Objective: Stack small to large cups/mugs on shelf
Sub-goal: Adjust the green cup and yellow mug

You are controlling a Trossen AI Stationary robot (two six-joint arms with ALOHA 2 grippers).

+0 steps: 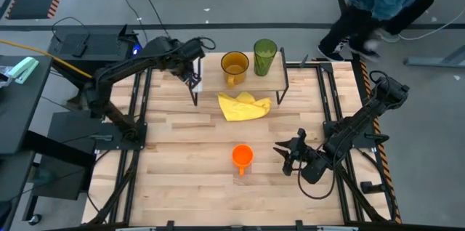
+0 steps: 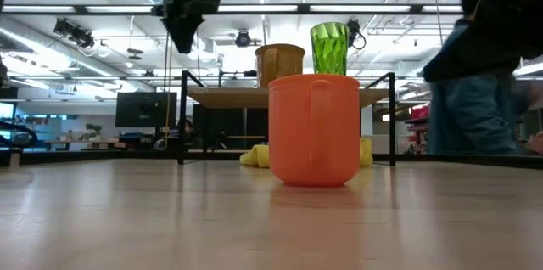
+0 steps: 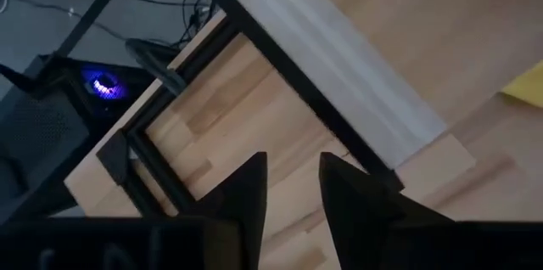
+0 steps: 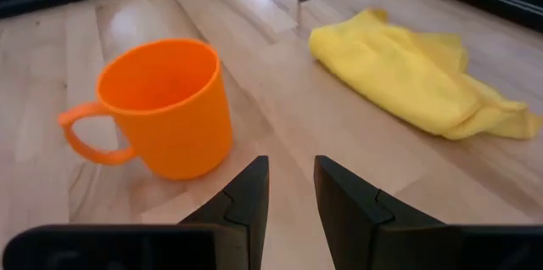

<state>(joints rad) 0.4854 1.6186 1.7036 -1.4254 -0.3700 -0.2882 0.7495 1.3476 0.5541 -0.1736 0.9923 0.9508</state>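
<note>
The small orange mug [image 1: 242, 156] [image 4: 165, 117] stands upright on its base on the tabletop, mid-near. My right gripper [image 1: 288, 154] [image 4: 291, 177] is open, a short way to the mug's right and pointing toward it. The amber-yellow mug [image 1: 235, 65] and the tall green tumbler [image 1: 264, 55] stand side by side on the shelf [image 1: 212, 78] at the far middle. My left gripper [image 1: 193, 78] [image 3: 293, 194] hangs open above the shelf's left end [image 3: 339, 58], pointing steeply down with nothing between its fingers.
A crumpled yellow cloth [image 1: 244, 105] [image 4: 416, 75] lies on the table at the shelf's near side. A person [image 1: 385, 6] [image 2: 484, 75] stands beyond the table's far right corner. Bare tabletop [image 1: 174, 158] stretches to the orange mug's left.
</note>
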